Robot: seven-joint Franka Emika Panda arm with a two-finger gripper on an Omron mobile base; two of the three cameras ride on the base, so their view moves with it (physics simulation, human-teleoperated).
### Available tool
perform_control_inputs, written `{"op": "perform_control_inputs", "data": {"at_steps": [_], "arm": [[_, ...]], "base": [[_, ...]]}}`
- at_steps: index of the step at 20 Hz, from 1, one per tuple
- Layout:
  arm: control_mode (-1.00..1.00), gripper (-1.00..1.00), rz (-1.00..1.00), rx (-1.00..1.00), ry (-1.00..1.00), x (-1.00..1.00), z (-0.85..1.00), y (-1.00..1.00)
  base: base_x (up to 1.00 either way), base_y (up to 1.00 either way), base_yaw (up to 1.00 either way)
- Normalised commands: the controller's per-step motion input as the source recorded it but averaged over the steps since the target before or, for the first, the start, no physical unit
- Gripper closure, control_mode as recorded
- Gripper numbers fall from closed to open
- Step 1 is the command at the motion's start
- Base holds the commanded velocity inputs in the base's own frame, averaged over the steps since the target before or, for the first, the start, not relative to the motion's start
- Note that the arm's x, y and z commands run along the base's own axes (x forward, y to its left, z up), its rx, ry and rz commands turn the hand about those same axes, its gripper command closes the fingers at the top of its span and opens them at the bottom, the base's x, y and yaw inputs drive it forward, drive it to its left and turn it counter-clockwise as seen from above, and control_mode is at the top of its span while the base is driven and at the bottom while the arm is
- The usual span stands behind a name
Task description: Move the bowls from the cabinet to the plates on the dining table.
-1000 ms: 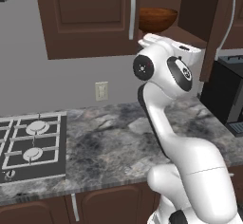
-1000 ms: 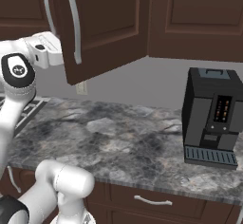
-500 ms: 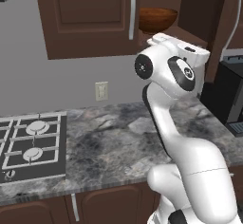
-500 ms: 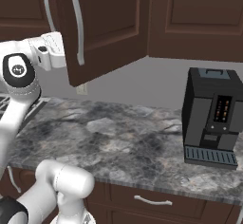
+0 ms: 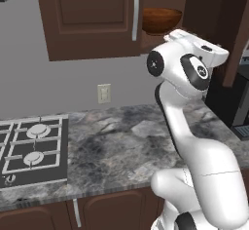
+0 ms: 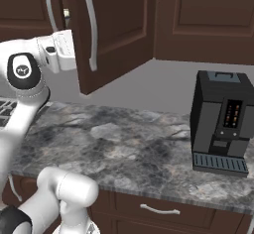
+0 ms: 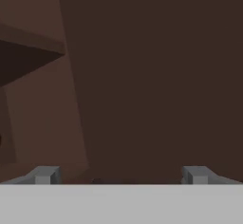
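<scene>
A glossy reddish-brown wooden bowl [image 5: 161, 19] sits on the shelf of the open dark brown cabinet [image 5: 92, 17], just above and left of my white hand [image 5: 198, 47]. In the hand view my gripper [image 7: 119, 176] is open with nothing between its fingertips [image 7: 45, 174], which stand wide apart. It faces the dark inner face of the cabinet's open door, with a shelf edge [image 7: 28, 40] at upper left. The cabinet's open door [image 6: 116, 29] with its long silver handle [image 6: 89, 25] swings out beside the hand [image 6: 58, 52]. The plates and the dining table are out of view.
Below the cabinet runs a grey marbled counter [image 5: 121, 141] with a gas hob [image 5: 31, 151] at its left. A black coffee machine [image 6: 221, 124] stands on the right of the counter. Low brown cupboards [image 6: 158, 210] lie beneath. A wall socket [image 5: 103, 93] is on the backsplash.
The hand has crept a little further to the right, level with the space under the bowl. The gripper stays open and the bowl has not moved.
</scene>
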Motion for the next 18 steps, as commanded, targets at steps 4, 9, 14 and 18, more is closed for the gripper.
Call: {"op": "perform_control_inputs", "data": {"at_steps": [4, 9, 14, 18], "arm": [[-1.00, -1.00, 0.00, 0.01, -0.01, -0.16, 0.13, -0.61], [-1.00, -1.00, 0.04, 0.00, 0.00, -0.26, 0.00, -0.56], [-1.00, -1.00, 0.12, 0.00, 0.00, -0.29, 0.00, -0.35], [-1.00, -1.00, 0.22, 0.00, 0.00, -0.17, -0.07, -0.13]], "base": [[0.00, 0.00, 0.00], [0.00, 0.00, 0.00], [0.00, 0.00, 0.00], [0.00, 0.00, 0.00]]}}
